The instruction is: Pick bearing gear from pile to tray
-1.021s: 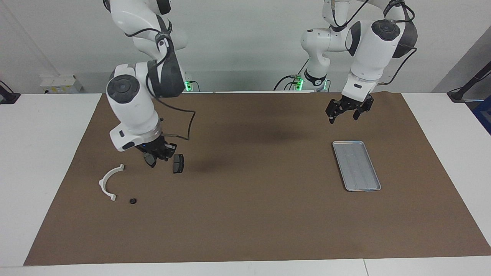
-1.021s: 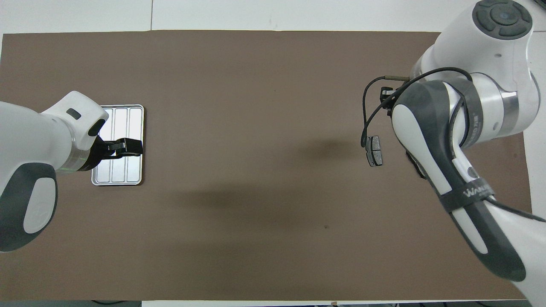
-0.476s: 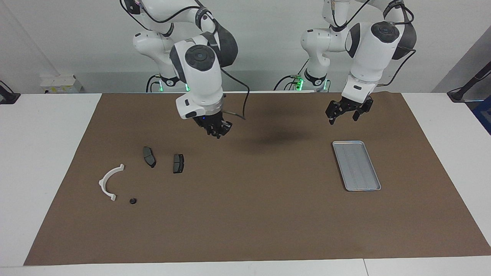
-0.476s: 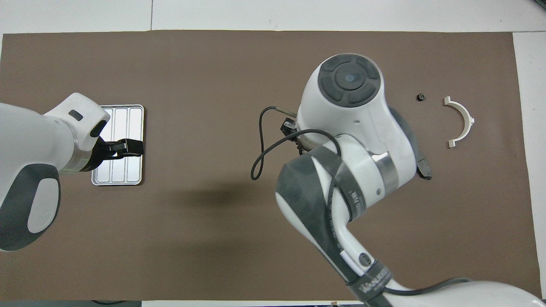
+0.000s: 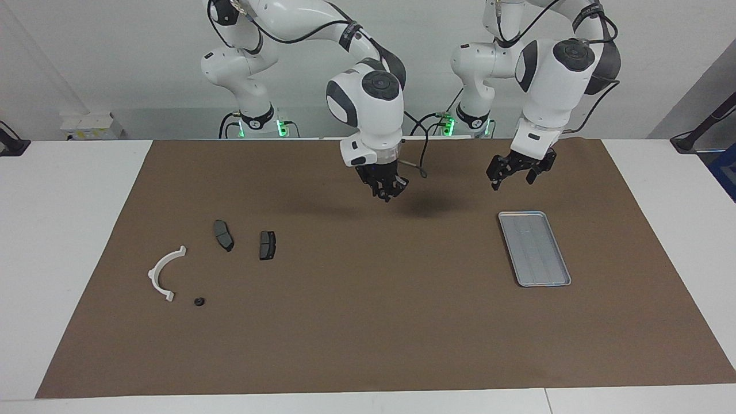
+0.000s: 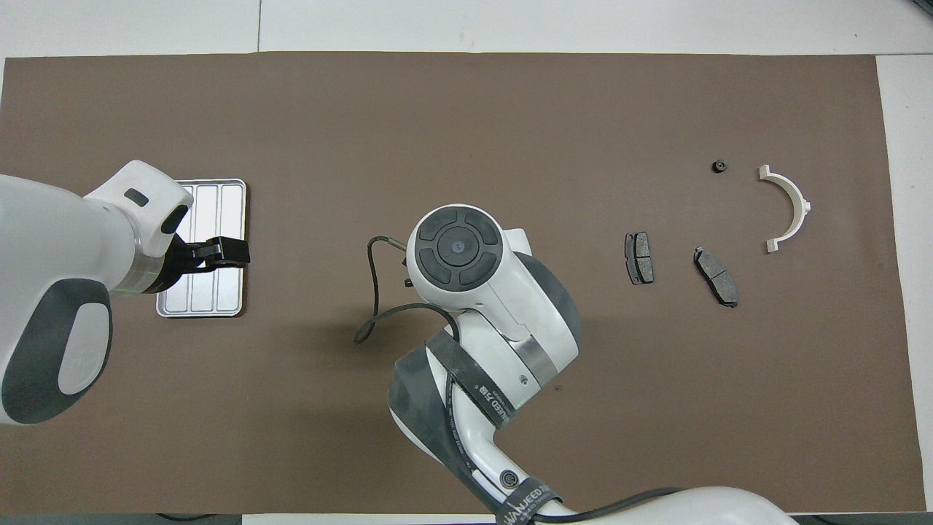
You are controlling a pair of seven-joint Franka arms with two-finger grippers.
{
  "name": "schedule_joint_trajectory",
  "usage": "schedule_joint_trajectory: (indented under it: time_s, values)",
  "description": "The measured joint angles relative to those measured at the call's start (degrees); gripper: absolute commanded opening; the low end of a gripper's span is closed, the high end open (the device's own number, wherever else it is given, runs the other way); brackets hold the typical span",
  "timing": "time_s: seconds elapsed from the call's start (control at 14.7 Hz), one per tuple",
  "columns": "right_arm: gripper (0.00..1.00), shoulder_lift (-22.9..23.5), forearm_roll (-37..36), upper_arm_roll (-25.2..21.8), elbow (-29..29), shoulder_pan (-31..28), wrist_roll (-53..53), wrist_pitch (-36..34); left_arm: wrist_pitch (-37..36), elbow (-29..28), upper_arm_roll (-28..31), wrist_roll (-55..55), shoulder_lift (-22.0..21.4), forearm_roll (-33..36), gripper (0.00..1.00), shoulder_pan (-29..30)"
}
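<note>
— Jaws first: how do they stand?

— Left jaws are spread wide and hold nothing. They hang in the air at the tray (image 5: pixel 535 248), at its end toward the robots. The overhead view lays them across the tray's floor, so I cannot fix the exact spot under them. Right jaws hang over the middle of the brown mat (image 5: pixel 368 322). Whether they are closed on anything, I cannot tell.

— What is hidden?

— From overhead the right arm (image 6: pixel 466 292) covers its own jaws completely, and the frame cuts that arm off at the bottom edge.

— And the gear?

— One small black round piece (image 5: pixel 199 301) lies on the mat at the right arm's end of the desk (image 5: pixel 57 230), just beside one tip of the white arc bracket (image 6: pixel 805 208). It is too small to make out any teeth or a bore. It is well apart from both sets of jaws. Two dark grey pads (image 5: pixel 223 235) (image 5: pixel 267 245) lie nearer to the robots than it. The tray holds nothing.

— Any writing?

— White lettering runs along the dark band on the right arm, low in the overhead view. It starts with "WAN"; the rest I cannot read surely.
</note>
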Motion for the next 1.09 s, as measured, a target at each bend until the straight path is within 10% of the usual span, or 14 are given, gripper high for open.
schedule_joint_trajectory:
  time_s: [0.95,1.02,1.09]
  values:
    - [0.0,10.62,-0.16,-0.32,-1.22,2.56,3.6,13.37,1.34,-1.66,0.03,-0.62,0.48,0.0,1.0,-0.01]
    - [0.02,10.73,-0.16,-0.32,-1.34,2.55,3.6,13.87,1.62,-1.71,0.03,-1.08,0.53,0.0,1.0,-0.01]
    - [0.34,10.85,-0.16,-0.33,-1.43,2.55,3.6,14.22,2.24,-1.83,0.02,-1.92,0.64,0.0,1.0,-0.02]
